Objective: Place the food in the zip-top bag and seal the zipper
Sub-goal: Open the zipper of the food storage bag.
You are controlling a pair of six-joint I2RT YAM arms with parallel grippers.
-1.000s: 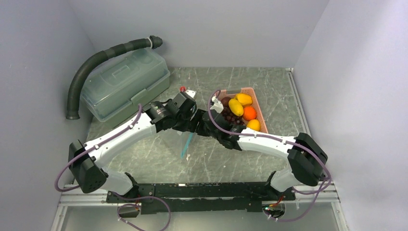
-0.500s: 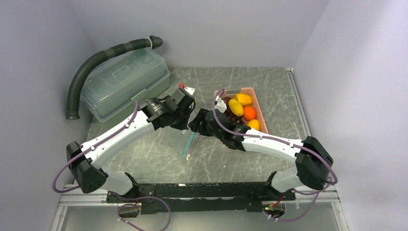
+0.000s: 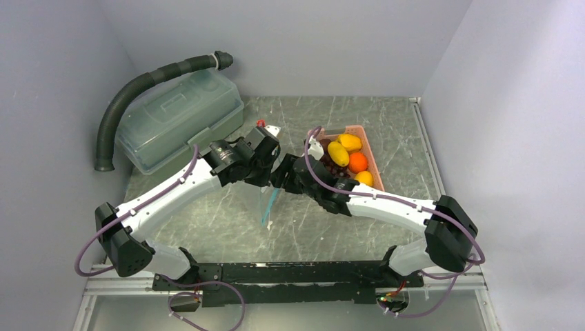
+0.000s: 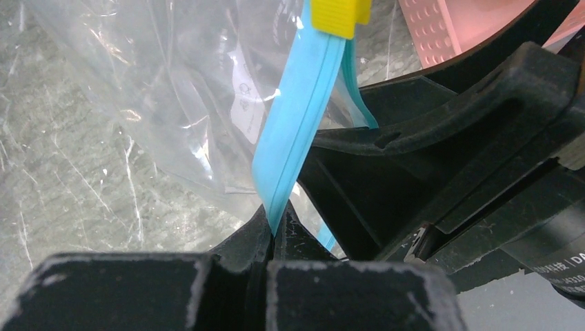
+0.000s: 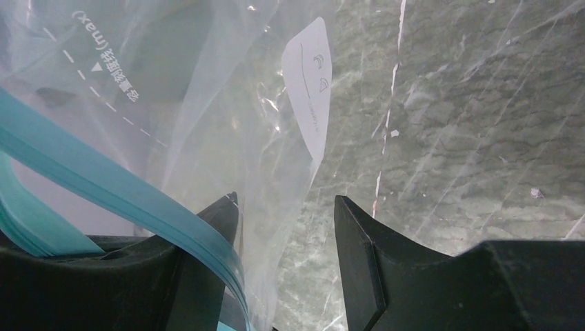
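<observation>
Under everything, counter [image 3: 359, 114]: grey-green marbled slab with pale walls on three sides. Both arms reach in from 6 o'clock and meet near its middle.
Box [image 3: 176, 114]: large, translucent grey-green, lid on, set at an angle at 10 o'clock on the counter.
Hose [image 3: 138, 86]: dark ribbed tube arching round the box's far side, from 9 o'clock up to 11 o'clock.
Basket [image 3: 372, 152]: pink and slotted, at 2 o'clock, just beyond the right arm's wrist.
Bag [image 3: 254, 200]: clear and floppy, at mid-counter, hanging from the two pincers toward 6 o'clock. A white label [image 5: 308, 83] shows on its film.
Left pincer [image 4: 272, 231]: clamped fully shut on one lip of the zipper, the strip rising straight out from between its tips.
Right pincer [image 5: 286, 207]: jaws apart and gripping nothing, right beside the left pincer. Clear film sags into the gap, and the teal strip lies across one finger [image 5: 219, 215].
Zipper [image 4: 296, 124]: teal-blue strip along the bag's mouth. Its two lips are spread apart near the pincers, and from above it trails toward 6 o'clock.
Fruit [image 3: 338, 153]: all in the basket. There are yellow ovals, a round orange piece, and dark purple grapes on the 9 o'clock side.
Slider [image 4: 340, 14]: small yellow tab on the zipper, at the 12 o'clock edge of the left wrist view.
</observation>
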